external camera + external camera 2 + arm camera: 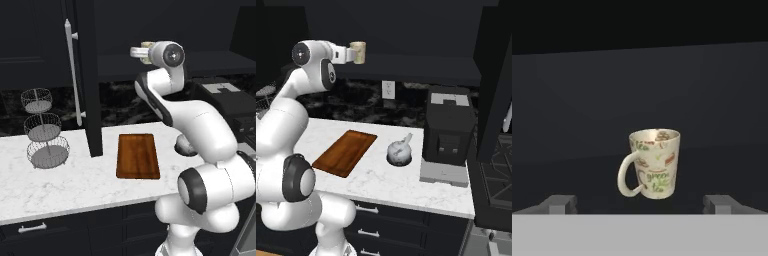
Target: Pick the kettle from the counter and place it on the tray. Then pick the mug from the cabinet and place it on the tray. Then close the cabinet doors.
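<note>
The cream mug [652, 170], with printed patterns and its handle to the left, stands upright on the dark shelf of the black cabinet [406, 67]. My gripper [641, 205] is open, level with the mug [359, 52] and just short of it, one fingertip [559, 204] wide on each side. The mug [146, 47] peeks out behind my hand. Below, the reddish-brown tray [345, 152] lies bare on the white marble counter [381, 185]. The silvery kettle [399, 151] sits on the counter just right of the tray [138, 155]. Both cabinet doors [92, 75] stand open.
A black boxy appliance [448, 131] stands on the counter right of the kettle. A three-tier wire basket stand [42, 130] is at the far left. The right door [496, 85] hangs open near a stove [496, 175]. A wall outlet [388, 90] is on the dark backsplash.
</note>
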